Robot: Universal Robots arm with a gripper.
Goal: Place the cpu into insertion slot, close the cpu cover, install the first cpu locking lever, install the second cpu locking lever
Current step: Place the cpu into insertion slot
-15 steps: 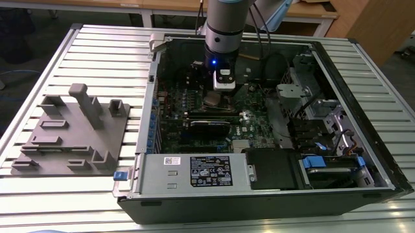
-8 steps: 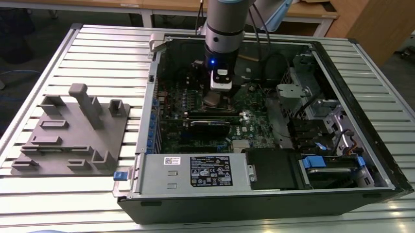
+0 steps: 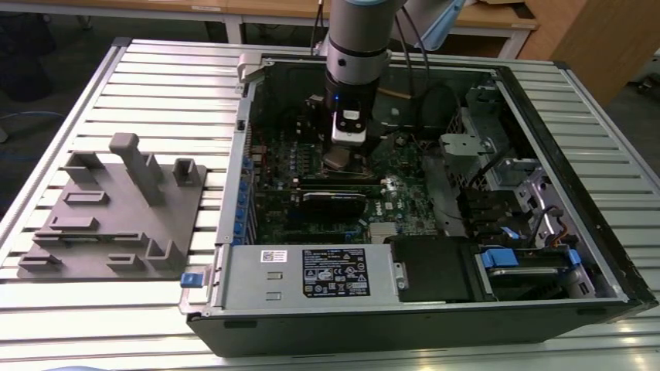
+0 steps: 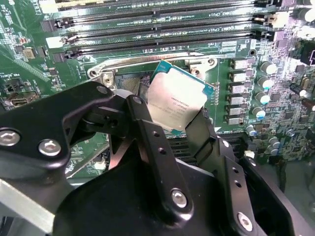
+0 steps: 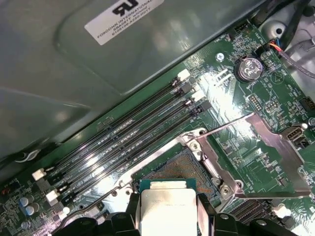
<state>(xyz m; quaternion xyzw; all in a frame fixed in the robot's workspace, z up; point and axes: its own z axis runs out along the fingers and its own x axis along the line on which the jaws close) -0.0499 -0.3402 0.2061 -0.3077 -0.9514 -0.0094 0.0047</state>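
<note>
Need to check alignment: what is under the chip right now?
The open socket, its dark contact field showing past the chip held in the gripper. The cover is swung aside. The part straight beneath the chip is hidden.

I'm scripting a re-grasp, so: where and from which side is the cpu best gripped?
Probably by two opposite edges, coming from above its metal top. The cpu is a thin flat square, so only its edges give the jaws purchase; the gripper holds it that way now, over the slot.
</note>
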